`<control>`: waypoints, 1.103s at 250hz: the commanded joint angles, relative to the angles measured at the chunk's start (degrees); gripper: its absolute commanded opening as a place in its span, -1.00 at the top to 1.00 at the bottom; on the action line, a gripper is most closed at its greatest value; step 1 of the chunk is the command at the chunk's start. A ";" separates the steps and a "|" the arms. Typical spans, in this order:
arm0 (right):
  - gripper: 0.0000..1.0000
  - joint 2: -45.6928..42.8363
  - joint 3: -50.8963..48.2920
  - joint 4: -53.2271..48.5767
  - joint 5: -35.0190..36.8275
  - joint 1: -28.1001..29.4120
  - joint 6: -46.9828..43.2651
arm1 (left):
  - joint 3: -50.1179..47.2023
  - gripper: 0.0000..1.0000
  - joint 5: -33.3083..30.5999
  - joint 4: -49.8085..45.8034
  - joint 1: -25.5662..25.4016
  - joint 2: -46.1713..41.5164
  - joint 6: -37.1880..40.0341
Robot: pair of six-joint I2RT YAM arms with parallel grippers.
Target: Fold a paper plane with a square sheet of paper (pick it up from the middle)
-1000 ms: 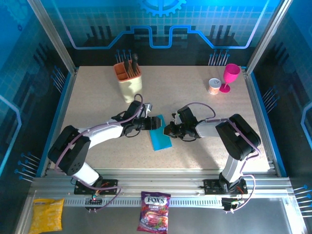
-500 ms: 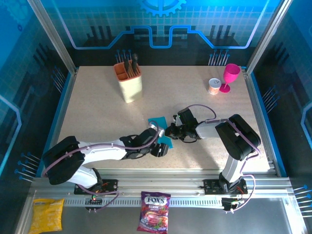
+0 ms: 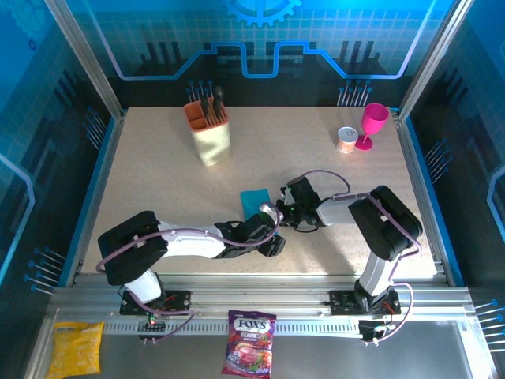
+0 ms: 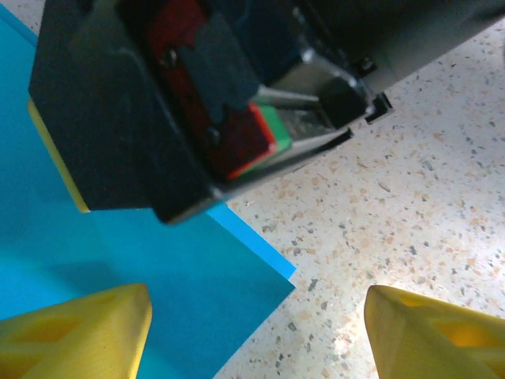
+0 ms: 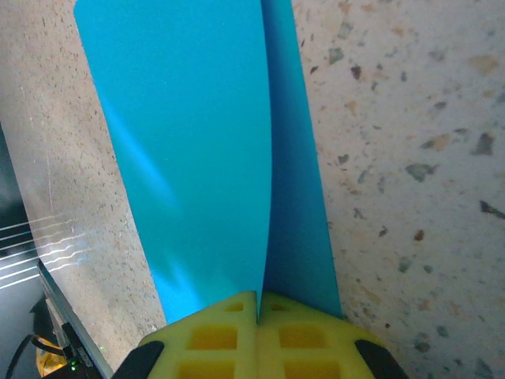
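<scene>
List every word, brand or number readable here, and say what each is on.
"FOX'S": on the purple candy bag.
Smaller print below it: too blurred to read.
Label on the can: too small to read.
Yellow bag: nothing legible.
Paper: plain, no marks.

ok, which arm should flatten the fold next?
Probably left. The left gripper is open and unloaded, straddling a corner of the paper; the right gripper is shut on the folded sheet, holding it.
</scene>
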 commanded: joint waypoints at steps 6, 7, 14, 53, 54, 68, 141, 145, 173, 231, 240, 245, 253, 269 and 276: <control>0.90 -1.11 -1.09 0.06 0.22 0.90 0.71 | 0.99 -0.39 -2.73 1.53 -0.35 1.64 1.57; 0.90 -1.13 -1.07 0.06 0.21 0.90 0.73 | 0.97 -0.39 -2.78 1.50 -0.38 1.63 1.57; 0.91 -1.08 -1.13 0.07 0.25 0.87 0.69 | 0.86 -0.35 -3.07 1.59 -0.36 1.82 1.57; 0.91 -1.03 -1.43 0.23 0.17 0.90 0.78 | 0.07 -0.07 -3.90 1.95 -0.33 1.90 1.75; 0.91 -1.00 -1.41 0.23 0.14 0.90 0.81 | 0.07 -0.06 -3.94 1.97 -0.37 1.85 1.75; 0.91 -1.05 -1.57 0.36 0.11 0.90 0.81 | -0.19 0.06 -4.05 2.20 -0.24 1.68 1.87; 0.91 -1.33 -2.98 1.91 -0.23 1.01 1.70 | 0.07 0.83 -1.74 2.97 1.16 0.77 3.00; 0.91 -1.44 -3.08 1.90 -0.25 1.00 1.68 | 0.06 0.86 -1.52 2.92 1.31 0.80 2.98; 0.84 -2.52 -3.15 1.40 -0.27 0.90 1.47 | -0.37 1.00 0.17 2.88 2.28 -0.52 3.21; 0.20 -10.19 -2.04 -8.68 2.31 -3.66 -3.89 | -2.50 1.00 7.69 3.76 4.23 -3.86 2.11; 0.19 -11.53 -1.55 -10.74 2.75 -4.38 -5.24 | -2.72 1.00 8.92 3.56 4.20 -4.13 1.99; 0.19 -12.14 -1.18 -11.91 2.95 -4.75 -5.93 | -2.82 1.00 9.67 3.50 4.17 -4.24 1.95; 0.19 -12.99 -0.48 -13.54 3.09 -5.11 -7.29 | -3.08 1.00 10.51 3.50 4.23 -4.43 1.70; 0.24 -13.77 1.29 -16.56 2.99 -5.42 -10.01 | -3.47 1.00 11.97 3.63 4.23 -4.83 1.00; 0.28 -13.74 2.23 -17.60 2.84 -5.44 -11.13 | -3.67 1.00 12.51 3.71 4.25 -4.94 0.76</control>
